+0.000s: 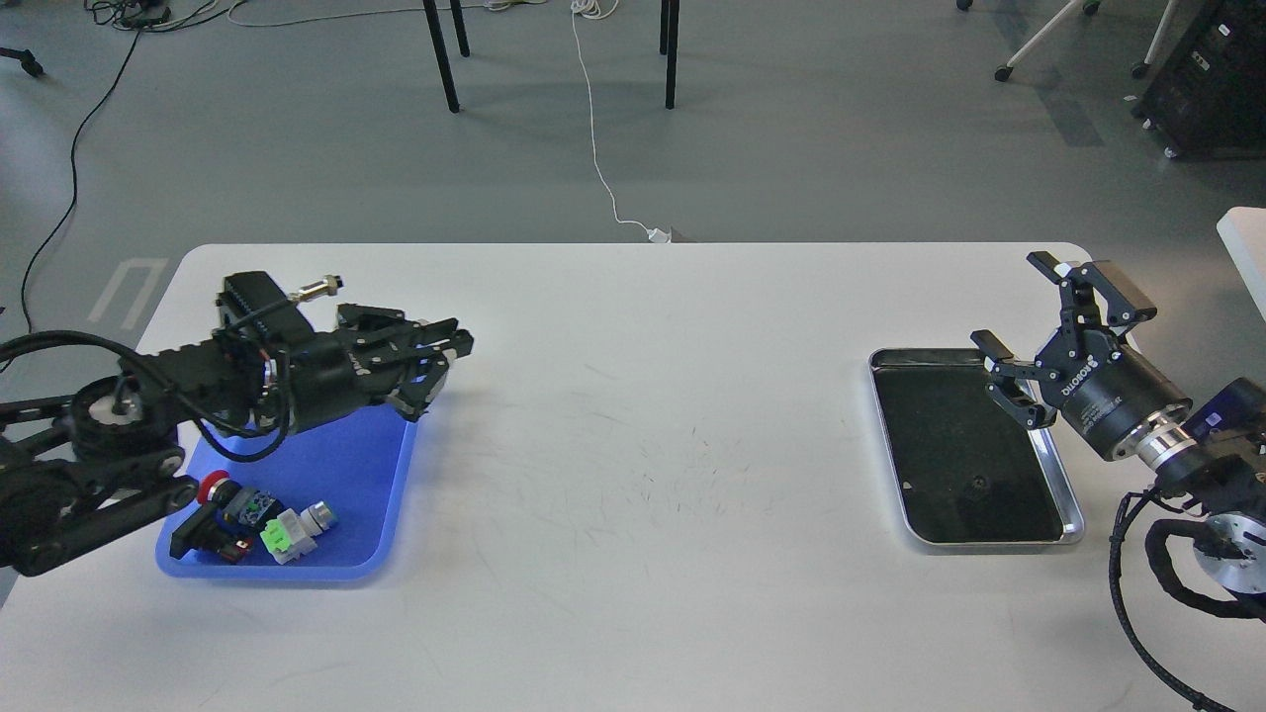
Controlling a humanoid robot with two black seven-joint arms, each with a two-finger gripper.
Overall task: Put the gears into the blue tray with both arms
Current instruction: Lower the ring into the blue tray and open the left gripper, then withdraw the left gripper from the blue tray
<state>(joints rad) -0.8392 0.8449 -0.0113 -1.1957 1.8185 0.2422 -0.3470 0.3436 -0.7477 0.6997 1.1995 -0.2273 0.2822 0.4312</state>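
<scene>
My left gripper (pixel 445 358) hangs over the far right corner of the blue tray (pixel 346 475). Its fingers are closed together, and whatever they hold is hidden between them. One gear (pixel 979 484), a tiny black toothed ring, lies on the dark bottom of the silver tray (pixel 1073 514) at the right. My right gripper (pixel 1007 301) stands open above that tray's far right corner, well behind the gear, with nothing between its fingers.
Two push-button switches, one with a red cap (pixel 213 509) and one green and white (pixel 297 524), lie at the near end of the blue tray. My left arm covers the tray's far end. A white table edge (pixel 1244 247) shows at far right.
</scene>
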